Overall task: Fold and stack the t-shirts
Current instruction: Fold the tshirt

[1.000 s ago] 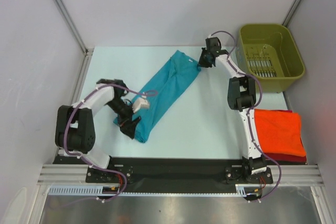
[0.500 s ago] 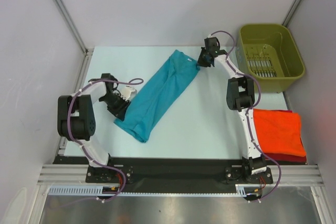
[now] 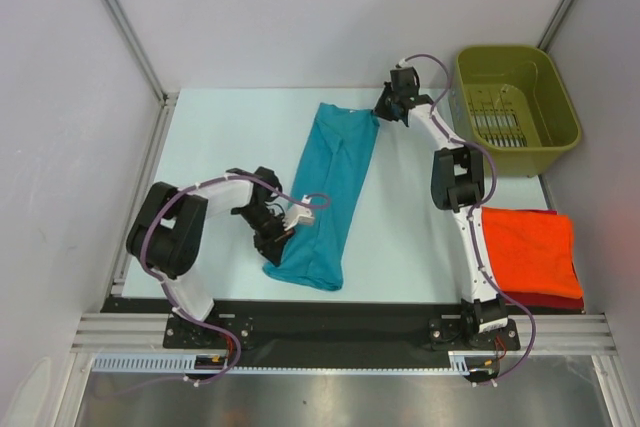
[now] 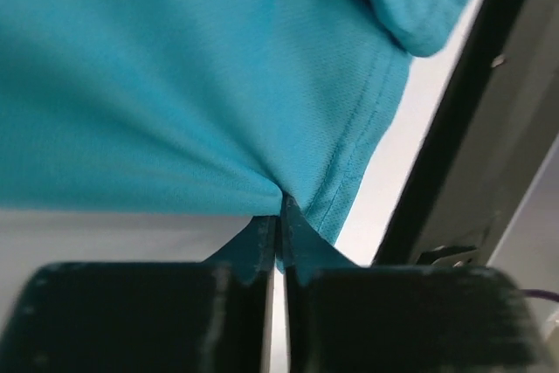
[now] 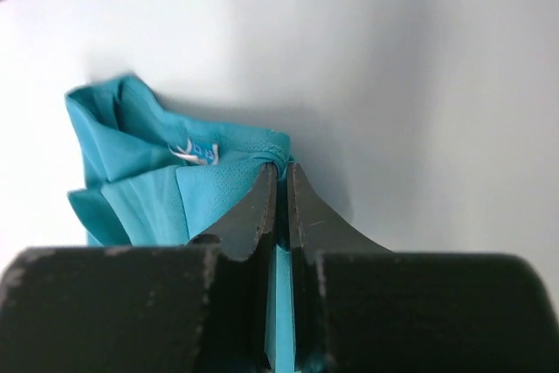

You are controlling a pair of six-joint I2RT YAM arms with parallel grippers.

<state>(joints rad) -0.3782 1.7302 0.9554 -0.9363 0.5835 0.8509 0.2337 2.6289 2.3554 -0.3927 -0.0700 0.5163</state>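
Well, left gripper (image 3: 283, 237) and right gripper (image 3: 381, 112) each pinch the teal t-shirt (image 3: 335, 182) on the pale table (image 3: 220, 127) between white walls (image 3: 330, 7)

The teal t-shirt (image 3: 328, 192) is folded lengthwise into a long narrow strip and lies flat, collar end far, hem end near. The orange-red t-shirt (image 3: 528, 249), a folded rectangle, sits on the dark red t-shirt (image 3: 550, 301), near right.
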